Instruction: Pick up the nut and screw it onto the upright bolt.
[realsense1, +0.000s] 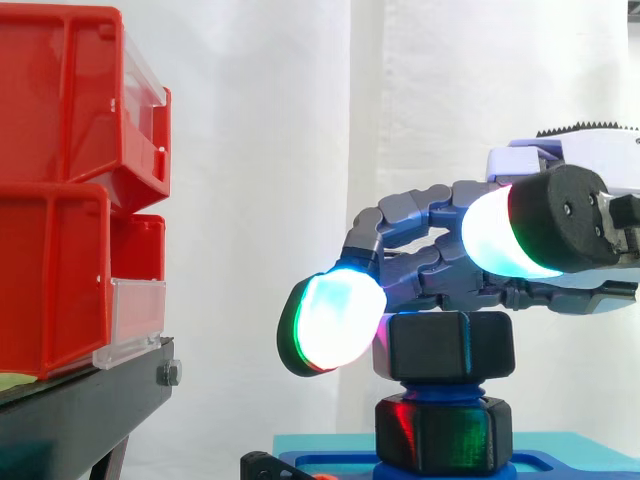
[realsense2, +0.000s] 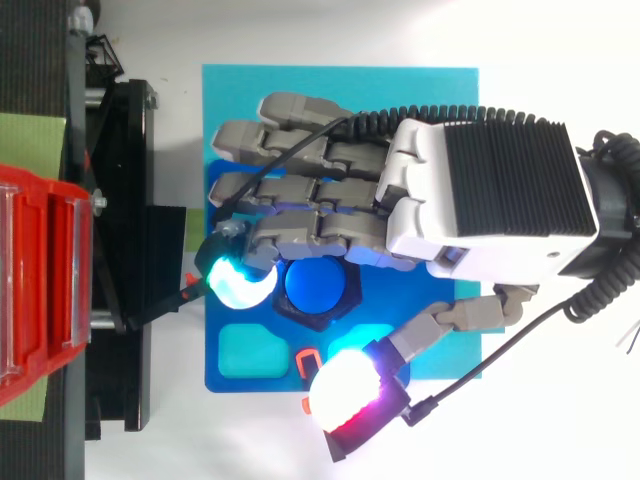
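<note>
Presently, the hand (realsense2: 450, 215) lay over the blue board (realsense2: 440, 90). Its fingers (realsense2: 300, 190) were side by side and bent downward, pinching nothing, and the thumb (realsense2: 350, 395) was spread well apart from them. One glowing fingertip (realsense1: 335, 320) touched the side of the black nut (realsense1: 450, 345). The nut sat at the top of the upright bolt (realsense2: 318, 285), above a second black hex piece (realsense1: 443, 432) at the bolt's foot. Two red bins (realsense1: 60, 110) stood stacked on the black stand (realsense1: 90, 405) at left; their contents could not be made out.
</note>
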